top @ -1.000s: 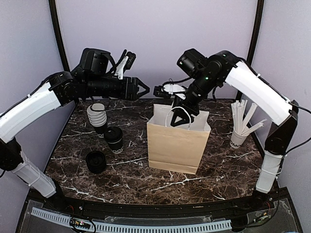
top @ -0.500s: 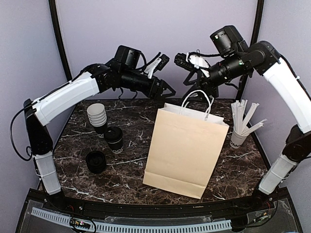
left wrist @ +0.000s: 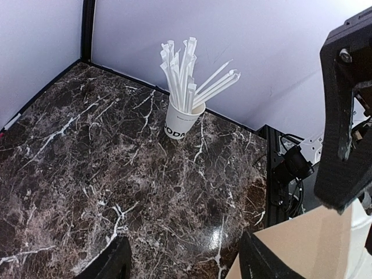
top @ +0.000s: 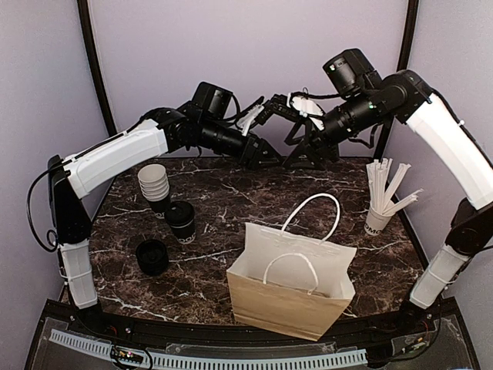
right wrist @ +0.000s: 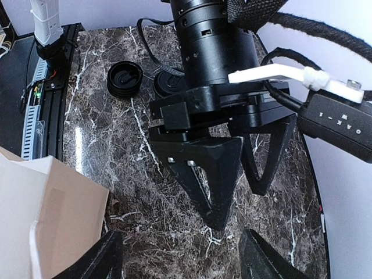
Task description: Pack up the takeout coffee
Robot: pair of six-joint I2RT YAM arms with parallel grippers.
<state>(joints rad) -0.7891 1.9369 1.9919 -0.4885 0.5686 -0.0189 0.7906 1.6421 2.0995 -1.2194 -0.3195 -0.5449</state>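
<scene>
Spread and empty, the left gripper is held in the air behind the brown paper bag, a little left of the bag's middle. In the right wrist view its two black fingers are seen well parted, with only marble between them. Just right of the bag's middle and equally far behind it, the right gripper is held at about the same height. Its jaws are likewise parted and nothing is gripped. The two sets of tips are seen near each other, not touching.

On the dark marble table, farthest to the left of the bag, a black round lid is laid flat. Farther back on that side, a stack of lidless black-and-white cups is set. The takeout coffee is found left of the bag and somewhat behind it — well apart from it, upright, black lid on top, just beside the stack.

The bag itself is stood near the table's front edge with its mouth gaping and its white lining shown. One white handle is raised, and the other is seen lower, across the mouth. To the right of the bag and farther back, a white cup of white stirrers is stood.
</scene>
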